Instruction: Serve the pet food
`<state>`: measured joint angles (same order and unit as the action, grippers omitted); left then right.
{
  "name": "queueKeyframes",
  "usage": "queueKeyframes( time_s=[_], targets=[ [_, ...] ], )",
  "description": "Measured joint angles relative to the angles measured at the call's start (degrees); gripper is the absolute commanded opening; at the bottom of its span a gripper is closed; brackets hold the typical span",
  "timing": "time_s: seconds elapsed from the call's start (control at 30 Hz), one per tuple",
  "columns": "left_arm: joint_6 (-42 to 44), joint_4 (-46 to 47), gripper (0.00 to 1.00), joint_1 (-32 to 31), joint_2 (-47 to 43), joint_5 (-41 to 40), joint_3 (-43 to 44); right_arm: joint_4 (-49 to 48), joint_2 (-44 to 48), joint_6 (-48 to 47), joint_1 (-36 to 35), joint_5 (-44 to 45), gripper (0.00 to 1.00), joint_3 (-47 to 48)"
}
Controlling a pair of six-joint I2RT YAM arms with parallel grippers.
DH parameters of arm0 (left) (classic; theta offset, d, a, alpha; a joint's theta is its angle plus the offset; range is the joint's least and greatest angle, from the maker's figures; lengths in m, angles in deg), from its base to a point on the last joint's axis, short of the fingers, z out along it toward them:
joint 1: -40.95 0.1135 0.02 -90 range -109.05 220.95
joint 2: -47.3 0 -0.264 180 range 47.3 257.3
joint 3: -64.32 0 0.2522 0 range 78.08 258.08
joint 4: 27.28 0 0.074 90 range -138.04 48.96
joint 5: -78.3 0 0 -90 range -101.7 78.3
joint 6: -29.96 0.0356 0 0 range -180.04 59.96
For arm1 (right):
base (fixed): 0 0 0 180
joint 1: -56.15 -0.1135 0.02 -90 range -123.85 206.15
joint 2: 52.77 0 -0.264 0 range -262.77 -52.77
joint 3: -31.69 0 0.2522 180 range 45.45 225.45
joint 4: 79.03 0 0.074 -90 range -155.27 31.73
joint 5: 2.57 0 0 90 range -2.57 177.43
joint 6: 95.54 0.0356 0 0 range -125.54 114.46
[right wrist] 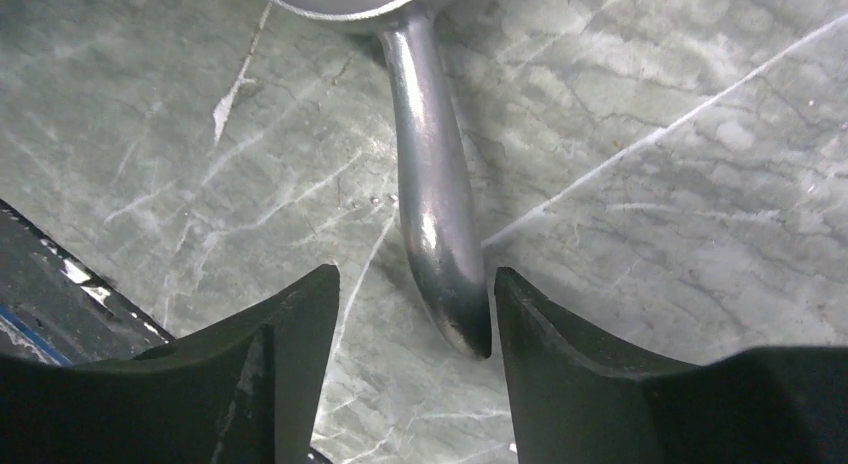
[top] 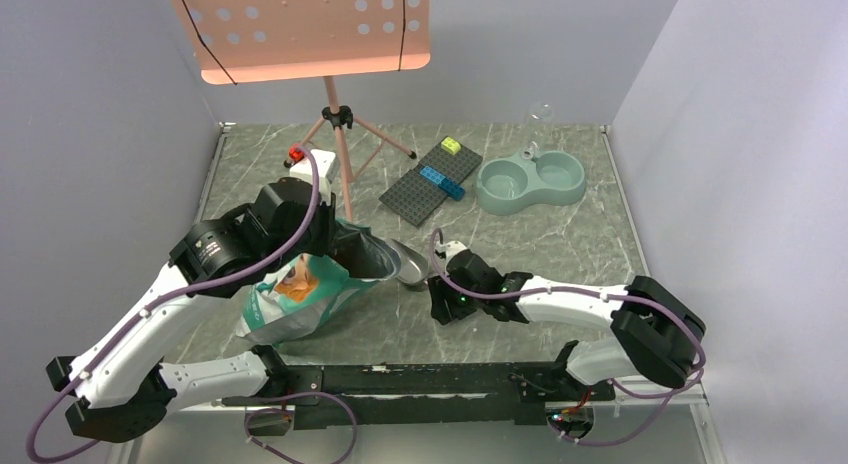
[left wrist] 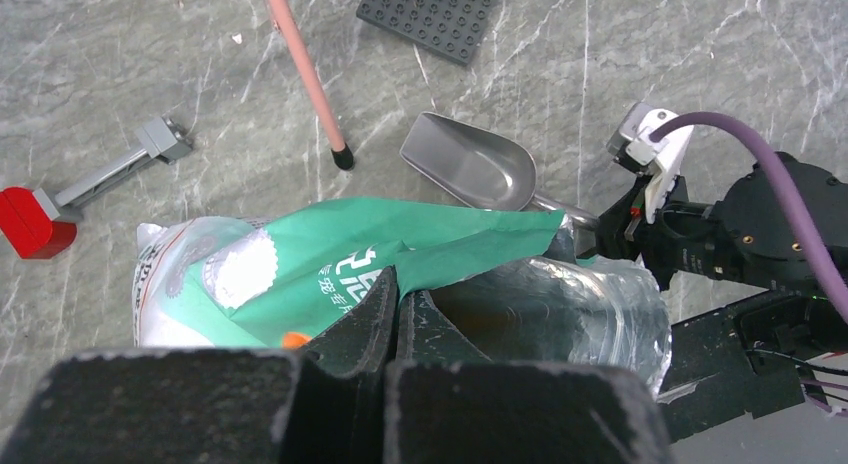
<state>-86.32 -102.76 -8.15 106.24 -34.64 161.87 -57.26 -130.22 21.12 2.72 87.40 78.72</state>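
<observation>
The teal-green bag lies on the marble table, its mouth held up toward the right. My left gripper is shut on the upper edge of the bag at that mouth. The foil-lined inside is dark, and the pet food cannot be made out there. A metal scoop lies empty on the table just beyond the mouth. My right gripper is open, with the tip of the scoop handle between its fingers, close against the right one.
The pale blue double bowl stands at the back right, next to a dark baseplate with a blue brick on it. A pink music stand's tripod stands behind the bag, with a red-and-grey piece beside it.
</observation>
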Motion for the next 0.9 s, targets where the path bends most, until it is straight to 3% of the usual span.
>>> queueKeyframes(
  time_s=[0.2,0.4,0.7,0.77,0.9],
  targets=[
    [-2.08,-0.74,0.0,0.02,0.04,0.13,0.22,-11.28,0.35,1.07,3.23,-6.56,0.64,-4.68],
    [-3.8,-1.25,0.0,0.02,-0.63,0.15,0.2,-31.32,-3.17,7.72,12.7,-21.86,0.6,-11.87],
    [-5.11,-1.22,0.0,0.07,-0.26,1.11,-0.07,-52.11,-15.06,18.4,19.34,-37.13,0.14,-15.8],
    [-5.09,-0.98,0.0,0.07,0.37,1.68,-0.07,-54.9,-15.96,20.61,19.28,-38.6,0.0,-16.37],
    [-4.9,-0.22,0.0,0.04,1.07,2.82,-0.33,-54.31,-15.37,22.91,19.52,-40.02,0.0,-16.68]
  ],
)
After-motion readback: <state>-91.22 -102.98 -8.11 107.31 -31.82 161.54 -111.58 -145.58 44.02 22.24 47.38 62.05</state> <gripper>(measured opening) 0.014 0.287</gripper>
